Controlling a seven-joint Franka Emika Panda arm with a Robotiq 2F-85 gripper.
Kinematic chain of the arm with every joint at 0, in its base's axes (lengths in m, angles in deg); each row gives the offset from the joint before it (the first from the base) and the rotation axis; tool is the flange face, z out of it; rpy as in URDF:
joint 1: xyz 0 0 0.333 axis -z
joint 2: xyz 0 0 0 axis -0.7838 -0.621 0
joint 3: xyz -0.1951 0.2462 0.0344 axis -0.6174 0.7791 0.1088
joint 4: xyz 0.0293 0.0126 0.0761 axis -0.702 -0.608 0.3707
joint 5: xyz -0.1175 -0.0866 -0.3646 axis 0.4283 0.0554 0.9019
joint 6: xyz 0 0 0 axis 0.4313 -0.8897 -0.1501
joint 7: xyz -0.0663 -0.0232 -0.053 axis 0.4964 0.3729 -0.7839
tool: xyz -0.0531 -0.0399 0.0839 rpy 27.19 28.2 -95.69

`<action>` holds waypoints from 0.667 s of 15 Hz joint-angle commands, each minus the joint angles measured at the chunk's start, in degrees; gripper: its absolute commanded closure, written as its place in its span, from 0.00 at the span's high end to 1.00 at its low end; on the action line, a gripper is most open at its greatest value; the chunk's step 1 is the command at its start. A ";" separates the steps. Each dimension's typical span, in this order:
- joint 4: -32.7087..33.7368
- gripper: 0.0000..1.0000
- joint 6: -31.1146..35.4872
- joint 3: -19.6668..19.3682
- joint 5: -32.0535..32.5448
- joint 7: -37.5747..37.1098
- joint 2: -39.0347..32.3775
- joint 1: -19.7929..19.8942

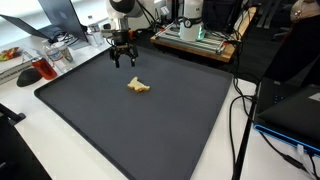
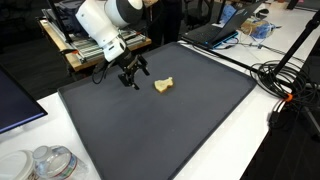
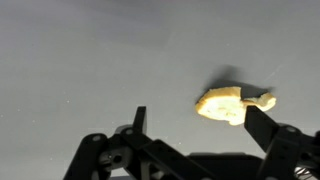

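1. Right under the wrist camera, the black two-fingered hand [image 3: 195, 115] hangs over the dark grey rubbery mat [image 3: 80, 60], jaws spread wide with nothing between them. Empty, folks.
2. Just beyond the fingertips sits the small crumpled pale-yellow lump [image 3: 228, 103], and look, it's off to one side, close by one finger rather than centred in the gap. Drop straight down from this line and I'd say the fingers land on bare mat beside the lump instead of straddling it.
3. Both exterior views agree: the hand [image 1: 123, 60] [image 2: 133, 77] hovers clear of the mat, and the lump [image 1: 139, 87] [image 2: 164, 86] lies flat on it, near but not touching. It sits low and looks light. Closing too high would likely pinch air, and going too low would scrape the fingertips on the mat [image 1: 110, 130].
4. It looks soft and uneven too, so a squeeze on a thin corner could let it slip free or tear.
5. Further out come the mat's edge and the white desk [image 2: 265, 140]. A nudged lump could skid, though it has plenty of mat around it.
6. Farthest out, black cables [image 2: 278, 78] and a dark open laptop [image 2: 210, 32] line the desk edge. They're well apart from the hand, and only a wide swing would bring trouble there.
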 commanded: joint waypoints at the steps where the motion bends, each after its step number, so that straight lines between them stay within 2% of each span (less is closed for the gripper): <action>1: 0.92 1.00 -6.77 -7.77 7.42 -6.72 2.89 -6.53; 4: 4.16 1.00 -13.58 -15.04 12.64 -11.79 4.14 -13.41; 6: 7.04 1.00 -17.68 -19.28 13.50 -13.41 4.85 -17.84; 10: 13.03 1.00 -24.67 -29.94 16.08 -18.34 5.41 -29.17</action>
